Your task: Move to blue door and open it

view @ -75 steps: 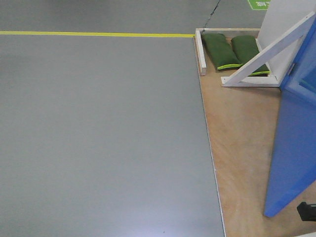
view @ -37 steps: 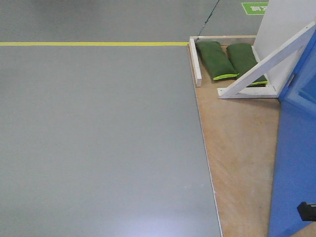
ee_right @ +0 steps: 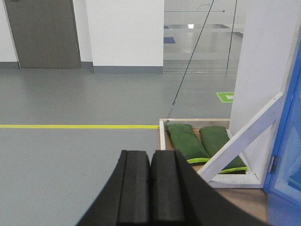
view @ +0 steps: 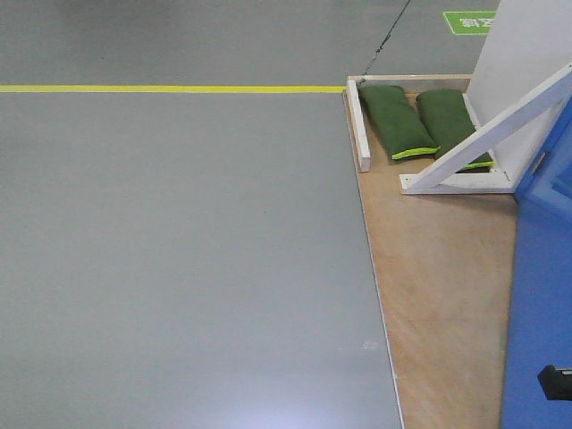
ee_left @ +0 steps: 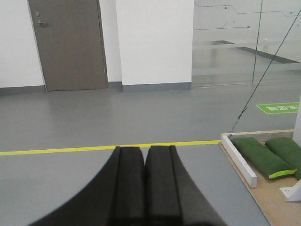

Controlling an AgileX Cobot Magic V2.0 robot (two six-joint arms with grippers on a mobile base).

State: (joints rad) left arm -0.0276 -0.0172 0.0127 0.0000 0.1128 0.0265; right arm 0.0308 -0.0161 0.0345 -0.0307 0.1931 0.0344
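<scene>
Left wrist view: the left gripper (ee_left: 145, 186) has its black fingers pressed together with nothing between them, above grey floor, and a yellow line (ee_left: 108, 148) runs beyond. The right gripper (ee_right: 150, 188) is likewise clenched and empty. Ahead of it, two green sandbags (ee_right: 186, 140) lie on a plywood platform (view: 438, 268) behind a white brace (ee_right: 242, 137). The blue door (view: 541, 295) stands at the platform's right side, apart from both grippers.

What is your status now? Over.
Shut and empty: left gripper, right gripper. Far right: blue door, handle not seen. Beside it: green sandbags, white brace.
</scene>
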